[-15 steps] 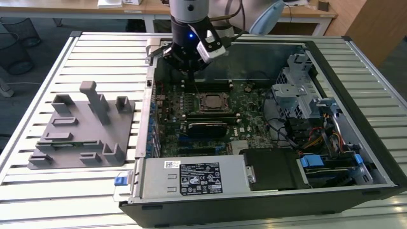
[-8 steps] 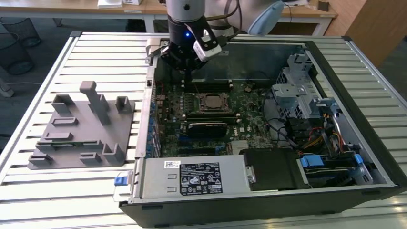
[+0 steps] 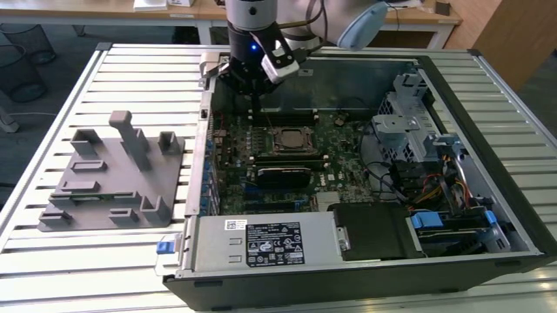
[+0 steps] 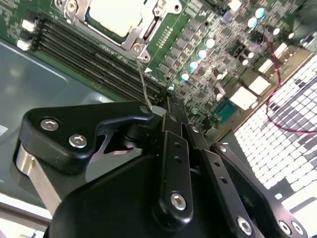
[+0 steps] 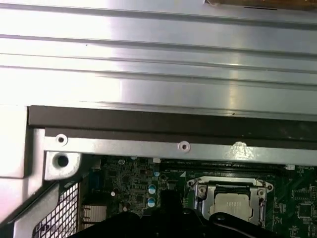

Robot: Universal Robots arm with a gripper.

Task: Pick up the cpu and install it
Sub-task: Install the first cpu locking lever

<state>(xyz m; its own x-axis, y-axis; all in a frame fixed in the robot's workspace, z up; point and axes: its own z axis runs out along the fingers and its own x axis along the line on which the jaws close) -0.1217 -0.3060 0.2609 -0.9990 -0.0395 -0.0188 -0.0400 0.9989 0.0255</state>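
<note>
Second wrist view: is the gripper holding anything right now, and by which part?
Not the cpu, which lies in its socket. A thin metal lever reaches the gripper; whether it is gripped cannot be told.

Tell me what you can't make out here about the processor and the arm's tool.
Small square silver-topped cpu: cut off by the picture's edge in the second wrist view.
Green motherboard, same view: partly hidden behind the black end effector.
First wrist view: the end effector covers part of the cpu.
Exterior view: whether the cpu sits flush in the black square socket frame is too small to tell.
</note>
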